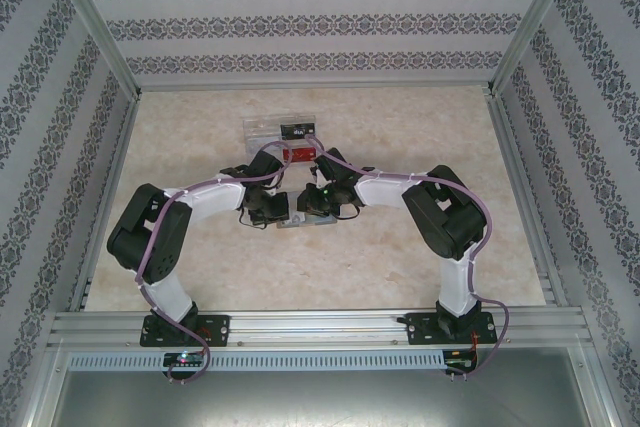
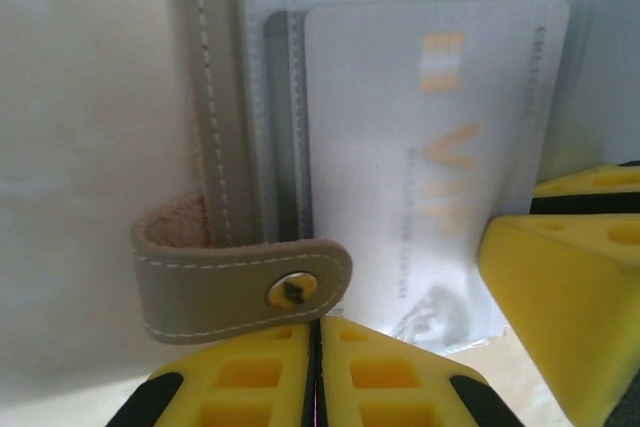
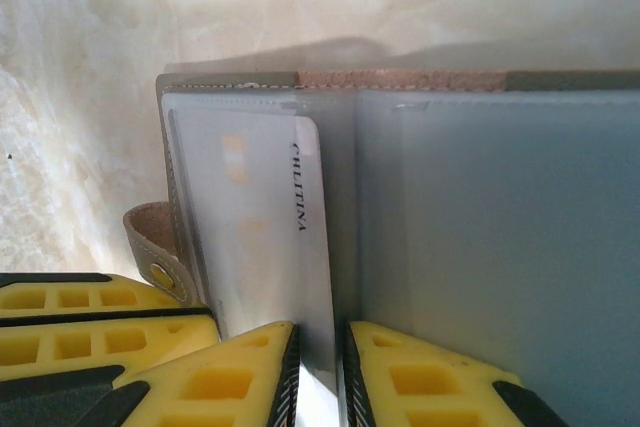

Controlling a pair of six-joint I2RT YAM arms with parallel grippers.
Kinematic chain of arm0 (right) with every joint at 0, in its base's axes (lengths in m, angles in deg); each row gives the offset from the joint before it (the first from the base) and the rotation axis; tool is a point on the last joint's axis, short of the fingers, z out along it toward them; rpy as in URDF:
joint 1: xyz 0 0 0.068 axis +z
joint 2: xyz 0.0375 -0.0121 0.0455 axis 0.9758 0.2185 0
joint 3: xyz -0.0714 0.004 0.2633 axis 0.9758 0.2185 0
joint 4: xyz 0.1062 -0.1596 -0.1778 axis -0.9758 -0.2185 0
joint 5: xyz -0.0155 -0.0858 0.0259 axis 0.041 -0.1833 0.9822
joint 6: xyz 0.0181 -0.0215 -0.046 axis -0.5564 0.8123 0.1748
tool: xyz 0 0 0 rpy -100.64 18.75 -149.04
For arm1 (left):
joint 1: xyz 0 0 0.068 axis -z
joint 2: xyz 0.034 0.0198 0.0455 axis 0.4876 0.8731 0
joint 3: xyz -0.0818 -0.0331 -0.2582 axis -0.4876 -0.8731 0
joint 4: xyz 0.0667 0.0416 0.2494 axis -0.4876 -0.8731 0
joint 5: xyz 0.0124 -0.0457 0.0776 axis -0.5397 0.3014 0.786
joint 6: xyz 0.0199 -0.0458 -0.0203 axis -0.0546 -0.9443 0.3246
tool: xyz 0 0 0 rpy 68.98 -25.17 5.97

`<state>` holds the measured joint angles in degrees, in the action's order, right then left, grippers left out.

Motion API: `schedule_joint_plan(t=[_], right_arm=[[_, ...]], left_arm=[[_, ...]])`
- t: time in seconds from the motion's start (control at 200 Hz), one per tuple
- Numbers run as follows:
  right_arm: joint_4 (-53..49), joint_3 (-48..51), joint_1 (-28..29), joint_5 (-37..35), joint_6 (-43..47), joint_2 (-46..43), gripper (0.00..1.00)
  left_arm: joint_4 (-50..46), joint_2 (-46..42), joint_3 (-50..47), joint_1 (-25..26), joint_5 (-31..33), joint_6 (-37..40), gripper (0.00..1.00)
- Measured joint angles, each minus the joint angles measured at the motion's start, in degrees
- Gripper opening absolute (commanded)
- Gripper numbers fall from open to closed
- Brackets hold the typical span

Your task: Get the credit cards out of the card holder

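The card holder [image 2: 215, 117], grey-brown with blue-grey slots [image 3: 500, 247], lies open on the table between both grippers [image 1: 300, 223]. A whitish-grey credit card [image 2: 430, 147] sticks partway out of a left-hand slot. My right gripper [image 3: 320, 337] is part open at this card's [image 3: 255, 237] near edge, which runs down between its yellow fingers. My left gripper [image 2: 320, 325] is shut, its tips right at the holder's snap strap [image 2: 240, 282], with nothing seen between the jaws. A black card [image 1: 295, 131] and a red card [image 1: 300, 154] lie farther back.
A clear plastic tray [image 1: 262, 133] stands behind the grippers and holds the black card; the red card lies at its front edge. Metal frame posts and patterned walls close in the marbled table [image 1: 420, 267] on three sides.
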<state>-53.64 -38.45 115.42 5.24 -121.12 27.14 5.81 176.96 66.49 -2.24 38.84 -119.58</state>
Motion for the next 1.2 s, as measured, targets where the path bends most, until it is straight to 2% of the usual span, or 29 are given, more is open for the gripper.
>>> schedule_joint_plan(t=[0.155,0.365,0.495,0.694,0.924,0.969,1.039,1.199], right_arm=[[0.0,0.0,0.0,0.0,0.0,0.0,0.16],[0.0,0.0,0.0,-0.1,-0.2,0.0,0.2],[0.3,0.2,-0.2,0.0,-0.2,0.0,0.2],[1.7,1.3,-0.9,0.8,-0.4,-0.4,0.15],[3.0,2.0,-1.2,1.2,-0.6,-0.5,0.15],[3.2,2.1,-1.2,1.3,-0.6,-0.5,0.16],[3.3,2.3,-1.2,1.2,-0.8,-0.7,0.23],[3.8,2.6,-1.2,1.3,-1.1,-1.1,0.23]], left_arm=[[0.4,0.3,0.0,0.0,-0.6,0.0,0.07],[0.2,0.4,0.2,0.0,-0.4,-0.2,0.0],[0.0,0.7,0.5,0.0,-0.3,-0.4,0.0],[0.0,0.7,0.5,0.0,-0.2,-0.6,0.0],[0.0,0.9,0.8,0.0,-0.2,-0.6,0.0],[-0.1,0.9,0.8,0.0,-0.2,-0.6,0.0],[-0.1,1.0,0.8,0.0,-0.2,-0.6,0.0],[-0.1,1.0,0.8,0.0,-0.2,-0.6,0.0]])
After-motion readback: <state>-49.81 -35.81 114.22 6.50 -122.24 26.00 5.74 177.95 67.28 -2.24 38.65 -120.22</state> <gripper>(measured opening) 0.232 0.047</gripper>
